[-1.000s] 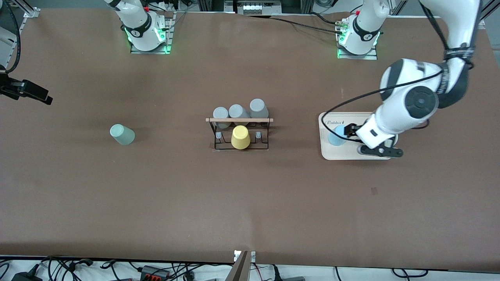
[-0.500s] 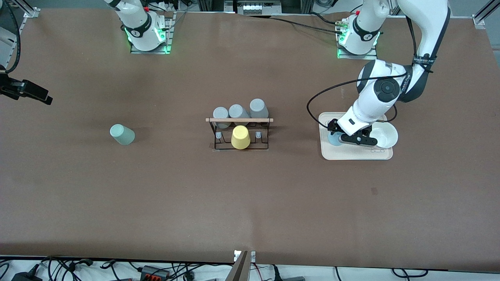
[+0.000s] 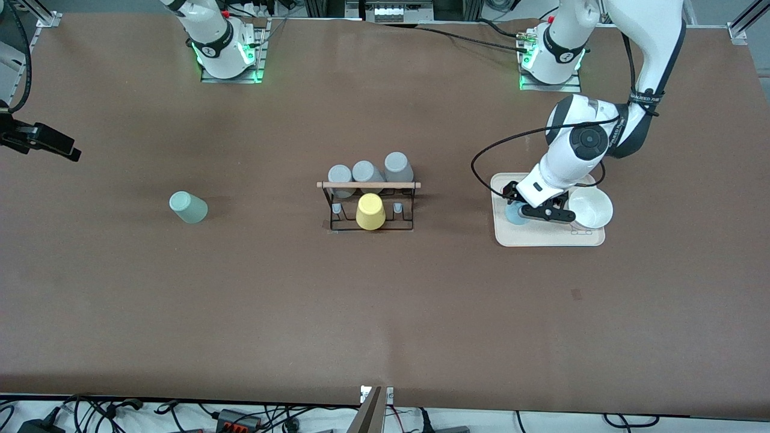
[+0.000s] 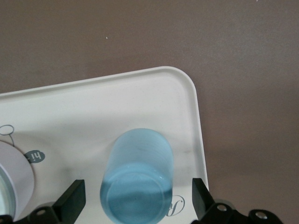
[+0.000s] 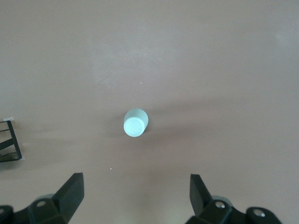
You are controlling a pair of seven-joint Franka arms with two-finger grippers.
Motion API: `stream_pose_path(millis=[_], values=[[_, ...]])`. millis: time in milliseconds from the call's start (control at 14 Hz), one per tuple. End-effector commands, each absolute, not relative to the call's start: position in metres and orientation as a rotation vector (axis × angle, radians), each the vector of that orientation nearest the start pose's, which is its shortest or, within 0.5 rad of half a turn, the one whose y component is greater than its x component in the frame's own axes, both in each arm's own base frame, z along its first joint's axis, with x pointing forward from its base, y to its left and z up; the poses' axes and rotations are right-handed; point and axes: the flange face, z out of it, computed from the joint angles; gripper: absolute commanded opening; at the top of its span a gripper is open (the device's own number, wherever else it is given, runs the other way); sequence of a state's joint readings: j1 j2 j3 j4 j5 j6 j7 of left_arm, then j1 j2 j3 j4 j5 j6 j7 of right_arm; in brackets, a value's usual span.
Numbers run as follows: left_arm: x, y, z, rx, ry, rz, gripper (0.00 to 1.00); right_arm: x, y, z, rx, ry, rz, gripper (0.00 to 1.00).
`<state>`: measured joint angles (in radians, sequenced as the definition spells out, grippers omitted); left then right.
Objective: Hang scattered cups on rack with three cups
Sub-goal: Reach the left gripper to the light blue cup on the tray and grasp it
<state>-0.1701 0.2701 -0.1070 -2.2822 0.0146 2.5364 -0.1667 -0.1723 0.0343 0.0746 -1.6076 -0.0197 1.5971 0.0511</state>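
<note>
We see the left gripper (image 3: 522,207) low over the cream tray (image 3: 547,239), its jaws spread wide with the light blue cup (image 4: 137,177) between them; in the left wrist view a clear gap shows on each side of the cup, so neither finger touches it. The blue cup stands on the tray with its long axis vertical, its flat round end facing up at the wrist camera. It is a smooth, slightly translucent tapered piece of plastic. A white bowl (image 3: 591,207) sits beside it on the same tray.

The right gripper (image 5: 135,196) waits high over the brown surface (image 3: 385,313) at the right arm's end, jaws apart and holding nothing. Below it the pale mint cup (image 3: 188,207) stands alone on the surface, also closed end up, matte and smooth.

At mid-table we find the black wire rack (image 3: 370,207) with its light wooden rod across the top. A yellow cup (image 3: 370,211) hangs upside down on a peg, and three grey cups (image 3: 367,171) sit on the pegs just farther from the front camera.
</note>
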Motion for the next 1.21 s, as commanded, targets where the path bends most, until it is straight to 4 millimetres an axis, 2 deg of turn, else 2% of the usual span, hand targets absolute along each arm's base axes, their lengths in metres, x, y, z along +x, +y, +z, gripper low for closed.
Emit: stream_pose_path(millis=[0,214,286,429,643,786,1071,1143], values=[[0.508,-0.148,0.227,-3.149,0.200,0.022,0.96,0.562,-0.060,0.593,-3.150,0.221,0.076,1.00],[0.508,-0.148,0.226,-3.149,0.200,0.022,0.82,0.562,-0.062,0.593,-3.150,0.226,0.076,1.00],[0.507,-0.148,0.225,-3.149,0.200,0.027,0.73,0.563,-0.062,0.594,-3.150,0.229,0.071,1.00],[0.508,-0.148,0.224,-3.149,0.200,0.029,0.48,0.563,-0.062,0.593,-3.150,0.226,0.071,1.00],[0.513,-0.147,0.234,-3.152,0.196,0.003,0.37,0.564,-0.061,0.594,-3.150,0.224,0.066,1.00],[0.524,-0.146,0.259,-3.157,0.191,-0.064,0.34,0.563,-0.059,0.593,-3.150,0.219,0.076,1.00],[0.565,-0.163,0.354,-3.139,0.215,-0.008,0.31,0.562,-0.065,0.593,-3.149,0.233,0.076,1.00],[0.572,-0.179,0.376,-3.140,0.246,-0.005,0.31,0.563,-0.065,0.593,-3.149,0.233,0.073,1.00]])
